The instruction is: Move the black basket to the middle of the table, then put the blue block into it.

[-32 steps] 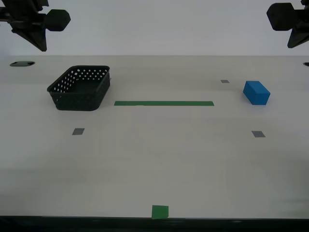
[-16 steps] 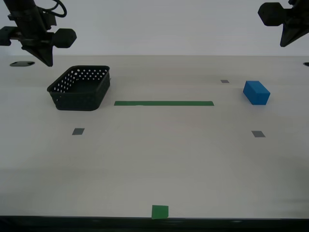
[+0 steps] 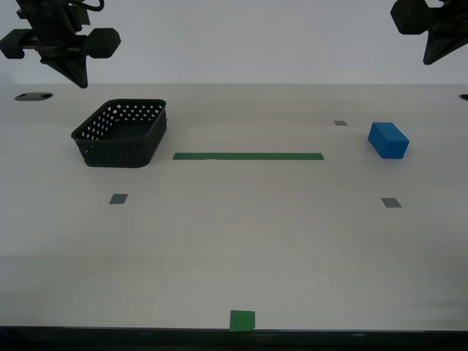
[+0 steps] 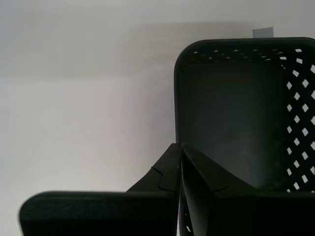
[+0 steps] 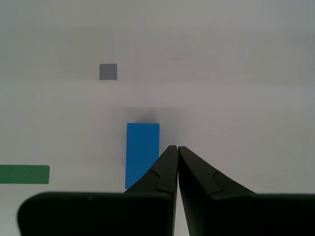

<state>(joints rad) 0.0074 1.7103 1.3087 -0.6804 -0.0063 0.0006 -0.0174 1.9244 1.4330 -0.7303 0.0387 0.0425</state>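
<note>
Toward the upper left of the exterior view, the black basket [image 3: 121, 133] sits on the table [image 3: 234, 248], off-centre, beside the green tape strip [image 3: 248, 156]. At upper right lies the blue block [image 3: 388, 140], untouched. My second gripper [image 4: 180, 147] hangs above the basket, jaws together; my first gripper [image 5: 176, 147] hangs above the block, jaws together. I judge nothing done yet: both moves remain.
</note>
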